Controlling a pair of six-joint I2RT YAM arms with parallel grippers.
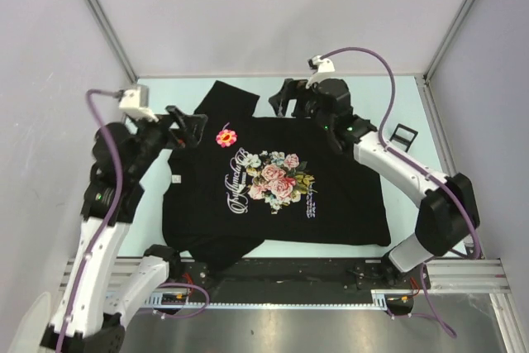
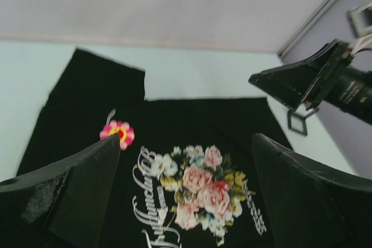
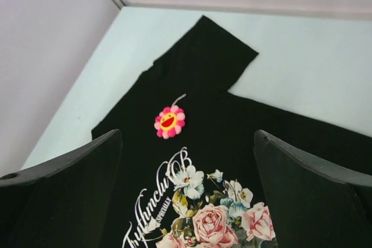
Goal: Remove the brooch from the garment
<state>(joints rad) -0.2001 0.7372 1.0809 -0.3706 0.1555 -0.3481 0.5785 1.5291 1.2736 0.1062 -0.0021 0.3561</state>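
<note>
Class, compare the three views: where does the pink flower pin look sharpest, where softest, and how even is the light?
Right wrist view: the pin is sharpest, its smiling face readable. Left wrist view: the pin and the shirt look soft. Top view: light even, no glare; the pin is small but clear.

The brooch (image 1: pixel 226 137) sits on the garment (image 1: pixel 347 204), left of its print (image 1: pixel 277 179).
</note>
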